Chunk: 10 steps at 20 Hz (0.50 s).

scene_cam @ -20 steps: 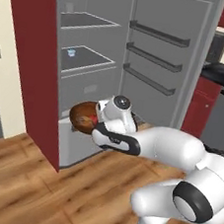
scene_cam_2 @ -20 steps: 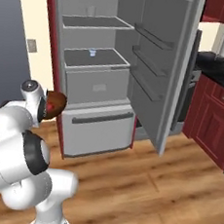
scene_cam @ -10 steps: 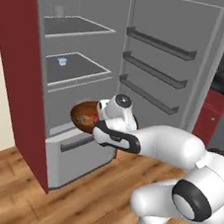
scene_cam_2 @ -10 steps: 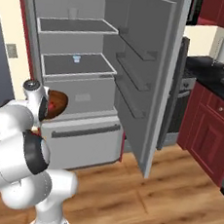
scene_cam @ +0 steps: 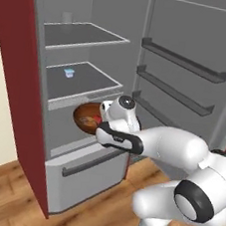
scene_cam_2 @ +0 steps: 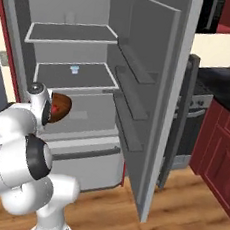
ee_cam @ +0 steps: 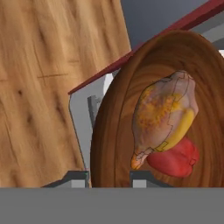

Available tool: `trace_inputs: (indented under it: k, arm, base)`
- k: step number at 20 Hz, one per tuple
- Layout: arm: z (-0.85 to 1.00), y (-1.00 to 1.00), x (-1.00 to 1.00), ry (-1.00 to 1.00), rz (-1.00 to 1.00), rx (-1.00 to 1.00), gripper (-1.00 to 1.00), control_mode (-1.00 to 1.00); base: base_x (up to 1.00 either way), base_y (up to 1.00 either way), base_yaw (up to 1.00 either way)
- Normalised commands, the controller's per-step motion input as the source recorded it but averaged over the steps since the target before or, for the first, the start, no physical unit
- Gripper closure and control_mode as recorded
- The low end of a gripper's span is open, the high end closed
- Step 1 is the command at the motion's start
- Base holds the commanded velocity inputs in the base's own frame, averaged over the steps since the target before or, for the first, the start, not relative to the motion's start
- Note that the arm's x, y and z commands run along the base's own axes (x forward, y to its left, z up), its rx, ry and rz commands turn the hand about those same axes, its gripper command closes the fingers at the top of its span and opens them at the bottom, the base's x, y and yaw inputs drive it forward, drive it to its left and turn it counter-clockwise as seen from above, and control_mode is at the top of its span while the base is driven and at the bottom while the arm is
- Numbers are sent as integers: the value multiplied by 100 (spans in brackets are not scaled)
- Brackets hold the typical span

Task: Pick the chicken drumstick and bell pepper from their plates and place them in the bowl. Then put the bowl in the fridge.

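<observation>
- Left base view: gripper (scene_cam: pixel 97 121) clamped on bowl (scene_cam: pixel 86 116) rim, held at open fridge (scene_cam: pixel 84 81), above bottom drawer (scene_cam: pixel 85 169).
- Right base view: bowl (scene_cam_2: pixel 60 106) left, below lower shelf (scene_cam_2: pixel 76 76).
- Hand view: chicken drumstick (ee_cam: pixel 164 118) and bell pepper (ee_cam: pixel 174 158) touching inside bowl (ee_cam: pixel 114 144).

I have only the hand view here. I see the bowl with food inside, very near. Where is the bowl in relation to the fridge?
Observer: In the left base view the bowl hangs in front of the open fridge, below the lower shelf and above the bottom drawer.
Operator: Is that shelf free?
Observer: Not fully; one small white and blue item stands on it.
Operator: And the door?
Observer: In the right base view the door is wide open, its racks bare.
</observation>
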Motion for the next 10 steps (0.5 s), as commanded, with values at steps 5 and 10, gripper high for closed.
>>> trace_inputs:
  k: [5,10]
  arm:
    - [0,0,0,0,0,0,100,100]
    - [0,0,0,0,0,0,100,100]
  base:
    - [74,-11,36]
    - [68,-23,31]
